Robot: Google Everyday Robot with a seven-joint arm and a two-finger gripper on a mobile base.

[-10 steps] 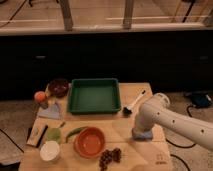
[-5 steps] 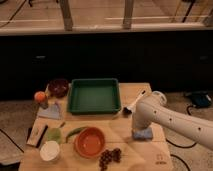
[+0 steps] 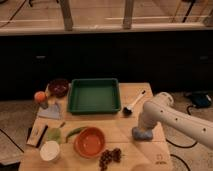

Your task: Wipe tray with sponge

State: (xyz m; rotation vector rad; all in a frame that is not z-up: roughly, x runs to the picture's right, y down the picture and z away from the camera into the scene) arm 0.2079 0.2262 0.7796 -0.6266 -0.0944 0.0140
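Note:
The green tray [image 3: 94, 95] sits at the back middle of the wooden table, with nothing in it. The light-blue sponge [image 3: 143, 134] lies on the table to the right front of the tray, well apart from it. My gripper [image 3: 141, 129] is at the end of the white arm [image 3: 165, 112], right over the sponge and touching or nearly touching its top. The arm's wrist hides most of the gripper.
A white-handled brush [image 3: 134, 102] lies just right of the tray. An orange bowl [image 3: 90, 141], grapes [image 3: 110, 156], a green pepper [image 3: 74, 132], a white cup [image 3: 50, 150] and a black-and-white block [image 3: 37, 136] are in front. A dark bowl [image 3: 58, 87] and an orange fruit [image 3: 40, 96] are at the left.
The arm has shifted slightly left and its end has stayed at about the same height over the sponge. The sponge and the tray have not moved.

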